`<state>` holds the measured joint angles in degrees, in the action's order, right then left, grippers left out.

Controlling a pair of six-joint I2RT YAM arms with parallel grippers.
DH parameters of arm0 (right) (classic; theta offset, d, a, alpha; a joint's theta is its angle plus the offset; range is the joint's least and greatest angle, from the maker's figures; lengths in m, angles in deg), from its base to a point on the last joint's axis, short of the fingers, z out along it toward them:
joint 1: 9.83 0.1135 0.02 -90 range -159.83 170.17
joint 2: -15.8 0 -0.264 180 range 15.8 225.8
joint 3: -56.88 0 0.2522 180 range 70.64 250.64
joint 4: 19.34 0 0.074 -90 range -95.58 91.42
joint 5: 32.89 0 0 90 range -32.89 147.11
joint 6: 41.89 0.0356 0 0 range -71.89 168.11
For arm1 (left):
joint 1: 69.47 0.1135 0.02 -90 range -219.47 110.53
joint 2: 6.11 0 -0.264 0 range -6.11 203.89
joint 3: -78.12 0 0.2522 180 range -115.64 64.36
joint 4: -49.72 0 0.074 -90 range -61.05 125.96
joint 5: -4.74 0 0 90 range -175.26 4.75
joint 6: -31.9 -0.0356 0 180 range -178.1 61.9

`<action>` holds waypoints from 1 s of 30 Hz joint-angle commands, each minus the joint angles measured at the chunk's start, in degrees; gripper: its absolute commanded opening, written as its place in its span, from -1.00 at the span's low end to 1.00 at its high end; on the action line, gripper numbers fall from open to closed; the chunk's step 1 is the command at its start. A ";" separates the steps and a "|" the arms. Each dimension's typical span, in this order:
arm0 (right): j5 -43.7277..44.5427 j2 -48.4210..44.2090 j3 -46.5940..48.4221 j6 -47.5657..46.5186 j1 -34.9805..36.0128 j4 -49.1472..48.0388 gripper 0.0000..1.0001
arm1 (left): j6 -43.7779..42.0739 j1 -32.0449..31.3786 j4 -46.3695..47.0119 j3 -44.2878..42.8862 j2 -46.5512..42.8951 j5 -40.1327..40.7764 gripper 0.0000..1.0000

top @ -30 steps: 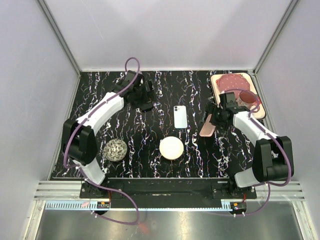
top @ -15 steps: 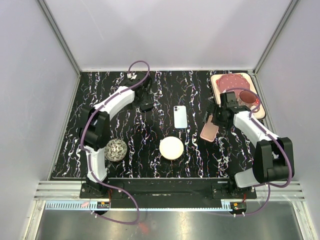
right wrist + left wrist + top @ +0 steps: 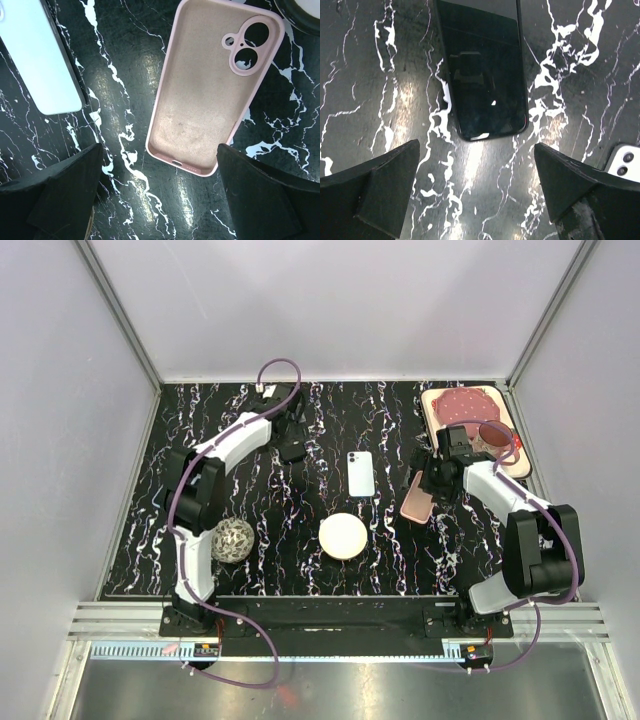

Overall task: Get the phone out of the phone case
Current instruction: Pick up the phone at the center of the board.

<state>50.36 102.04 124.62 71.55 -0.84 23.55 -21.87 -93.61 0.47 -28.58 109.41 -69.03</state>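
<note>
A pink phone case [image 3: 210, 95] lies flat and empty on the black marble table, inside up, camera cut-out at its far end; it also shows in the top view [image 3: 417, 497]. My right gripper [image 3: 160, 150] is open just above its near end, touching nothing, and shows in the top view [image 3: 438, 476]. A light blue phone [image 3: 361, 473] lies back up mid-table, also at the left of the right wrist view [image 3: 42, 60]. A black phone [image 3: 482, 75] lies screen up ahead of my open left gripper [image 3: 477, 150], at the back left in the top view [image 3: 292, 445].
A cream round disc [image 3: 343, 536] and a woven ball [image 3: 232, 540] sit near the front. A pink tray [image 3: 452, 403] with a dark red lid [image 3: 493, 432] stands at the back right, close to my right arm. White walls close in the table.
The pink case went from tilted in my right gripper to lying flat on the table, let go. My left arm's elbow swung in toward the back; its gripper stayed by the black phone.
</note>
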 commanded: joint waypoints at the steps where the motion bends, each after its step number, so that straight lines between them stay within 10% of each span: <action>1: -1.52 -0.46 0.25 -0.33 0.24 -1.97 1.00 | -0.54 1.29 -0.10 -5.39 5.57 -1.10 0.98; 30: -4.59 1.56 0.69 -1.64 0.59 -2.58 0.99 | 7.54 1.55 0.85 -8.57 7.96 -4.19 0.98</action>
<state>46.91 103.00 124.62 70.98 -0.73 22.56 -15.81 -92.08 -1.34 -38.09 122.48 -72.76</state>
